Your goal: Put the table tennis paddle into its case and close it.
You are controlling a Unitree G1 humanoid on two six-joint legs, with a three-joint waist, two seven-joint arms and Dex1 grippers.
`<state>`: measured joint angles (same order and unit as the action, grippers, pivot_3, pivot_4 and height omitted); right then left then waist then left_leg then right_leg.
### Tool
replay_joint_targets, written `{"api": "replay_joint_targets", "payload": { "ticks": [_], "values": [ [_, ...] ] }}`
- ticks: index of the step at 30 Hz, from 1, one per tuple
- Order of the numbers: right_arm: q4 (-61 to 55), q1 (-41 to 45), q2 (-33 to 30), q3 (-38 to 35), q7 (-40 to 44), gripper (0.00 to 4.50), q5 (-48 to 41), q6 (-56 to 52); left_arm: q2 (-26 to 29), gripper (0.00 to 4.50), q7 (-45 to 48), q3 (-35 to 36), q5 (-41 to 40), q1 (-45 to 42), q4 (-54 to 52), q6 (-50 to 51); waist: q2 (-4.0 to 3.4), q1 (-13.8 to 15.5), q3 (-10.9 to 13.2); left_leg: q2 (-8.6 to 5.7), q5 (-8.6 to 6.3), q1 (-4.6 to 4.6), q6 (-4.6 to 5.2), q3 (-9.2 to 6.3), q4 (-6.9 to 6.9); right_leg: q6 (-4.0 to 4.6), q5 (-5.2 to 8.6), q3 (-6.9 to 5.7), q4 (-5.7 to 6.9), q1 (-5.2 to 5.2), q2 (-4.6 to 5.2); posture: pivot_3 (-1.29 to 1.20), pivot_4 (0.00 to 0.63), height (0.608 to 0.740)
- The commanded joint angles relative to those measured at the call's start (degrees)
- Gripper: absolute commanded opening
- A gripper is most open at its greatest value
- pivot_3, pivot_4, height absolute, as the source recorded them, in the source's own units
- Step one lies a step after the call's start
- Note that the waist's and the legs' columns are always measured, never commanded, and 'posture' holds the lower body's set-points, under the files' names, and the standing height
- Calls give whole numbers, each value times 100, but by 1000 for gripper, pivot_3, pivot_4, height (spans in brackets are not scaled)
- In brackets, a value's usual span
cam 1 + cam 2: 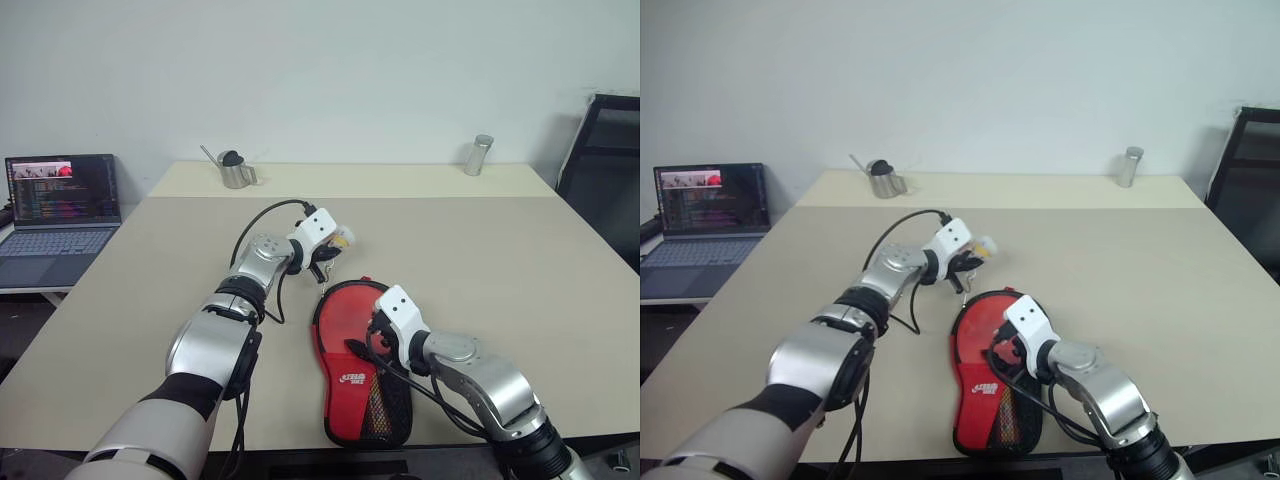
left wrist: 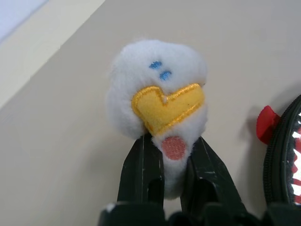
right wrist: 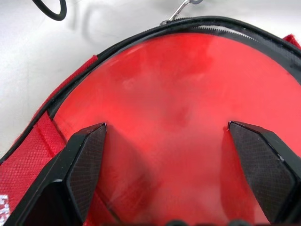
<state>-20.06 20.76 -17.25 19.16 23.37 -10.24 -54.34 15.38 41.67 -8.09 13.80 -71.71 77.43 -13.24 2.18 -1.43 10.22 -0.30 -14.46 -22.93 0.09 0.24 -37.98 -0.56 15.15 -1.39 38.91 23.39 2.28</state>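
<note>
Red fabric case [image 1: 355,375] lies flat on the beige table [image 1: 500,270], near its front edge, at roughly 6 o'clock of the tabletop. Black trim and zipper run round its rim; a white logo and mesh pocket sit toward its narrow near end. In the right wrist view a smooth, clear window in the case's cover shows red, likely the table tennis paddle [image 3: 169,113] face, though I cannot tell for certain.

Right gripper [image 3: 167,136] rests its fingertips on the wide end of the case, fingers spread wide, nothing between them.

Left gripper [image 2: 169,165] is above the table at about 11 o'clock from the case, fingers nearly closed, pinching a small white plush duck [image 2: 157,101] with yellow bill, blue eyes and a pink cheek patch. A black cable [image 1: 262,225] loops above that wrist.

At the table's far edge: a metal cup [image 1: 235,170] at 11 o'clock, a metal cylinder [image 1: 479,155] at 1 o'clock. An open laptop [image 1: 60,210] sits on a separate surface at 9 o'clock. A black chair [image 1: 605,170] stands at 3 o'clock.
</note>
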Motion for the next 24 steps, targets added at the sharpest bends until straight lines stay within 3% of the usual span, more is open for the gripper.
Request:
{"api": "replay_joint_targets", "payload": {
  "ticks": [1, 12, 24],
  "values": [
    [195, -227, -42, 34, -78, 4500, 16, -413, -12, 135, -320, -180, 312, -325, -48, -425, 0, 0, 0, -1, 0, 0, 0, 0, 0, 0, 0, -1, 0, -1, 0, 0, 150, 740],
    [-98, -458, 70, 48, -301, 4500, -17, -678, -272, 135, -1426, -1282, 1666, -408, 58, -1476, 3, 33, -2, -2, 0, 0, 0, -5, 0, -10, 6, -6, -5, -6, 1, 0, 150, 740],
    [-532, -812, 173, 37, -581, 4500, -45, -996, -583, 135, -2358, -2050, 2565, -497, 153, -1756, 5, 126, -3, -3, 0, 0, 0, -6, 0, -21, 12, -9, -6, -8, 1, 0, 150, 740]
  ]
}}
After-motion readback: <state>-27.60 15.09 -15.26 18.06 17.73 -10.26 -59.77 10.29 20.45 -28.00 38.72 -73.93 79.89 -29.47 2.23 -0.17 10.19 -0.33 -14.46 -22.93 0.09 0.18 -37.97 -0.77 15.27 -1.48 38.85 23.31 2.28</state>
